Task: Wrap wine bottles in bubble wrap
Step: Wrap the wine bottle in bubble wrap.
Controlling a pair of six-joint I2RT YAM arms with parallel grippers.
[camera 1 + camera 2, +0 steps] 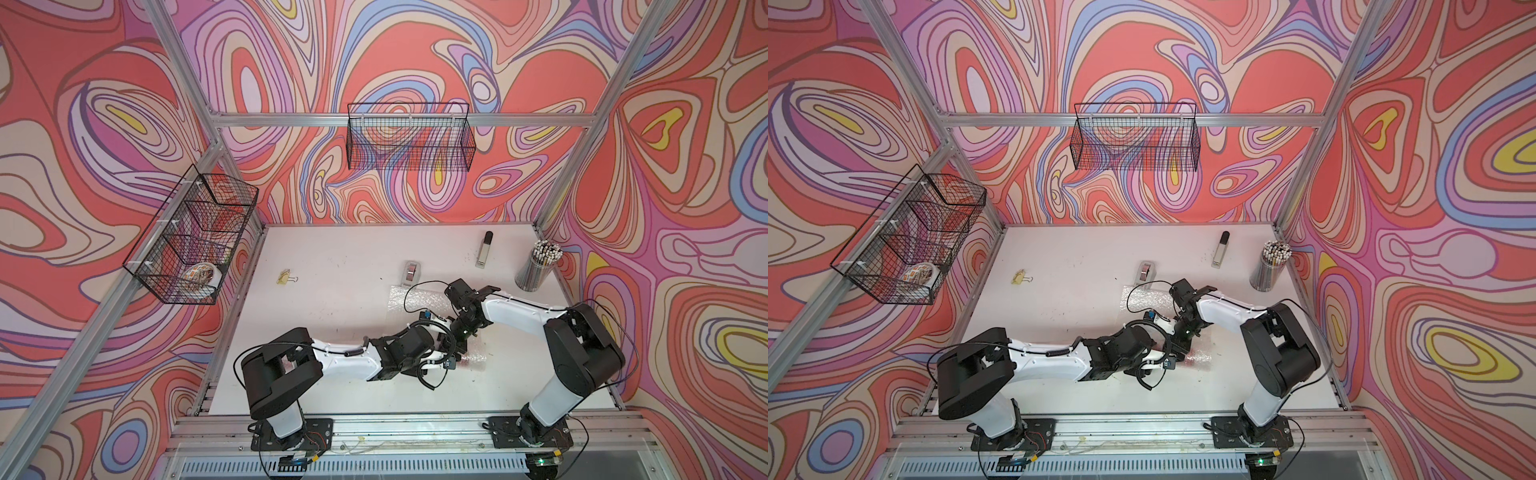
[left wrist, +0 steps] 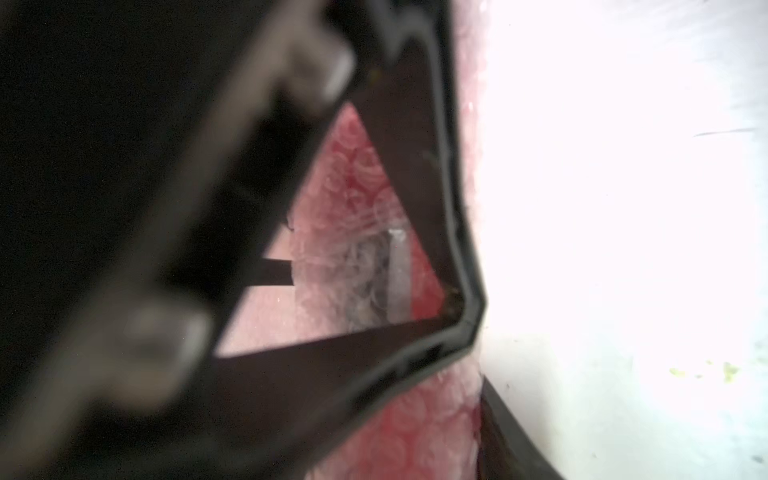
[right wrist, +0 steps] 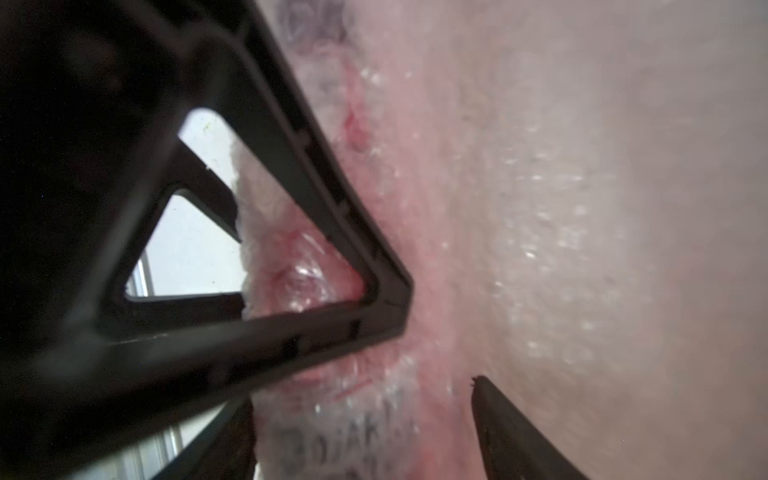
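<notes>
One wine bottle, pink-red and rolled in bubble wrap, lies on the white table right of centre; in a top view it is the pink patch. Both arms meet over it. My left gripper is shut on the wrapped bottle, and the wrap presses against its visible finger. My right gripper is open, its fingers standing wide either side of the wrapped label. A flat sheet of bubble wrap lies behind the arms, partly hidden by them.
A grey tape dispenser stands just behind the flat sheet. A silver-and-black bar and a cup of pencils are at the back right. A binder clip lies at the left. Wire baskets hang on the walls.
</notes>
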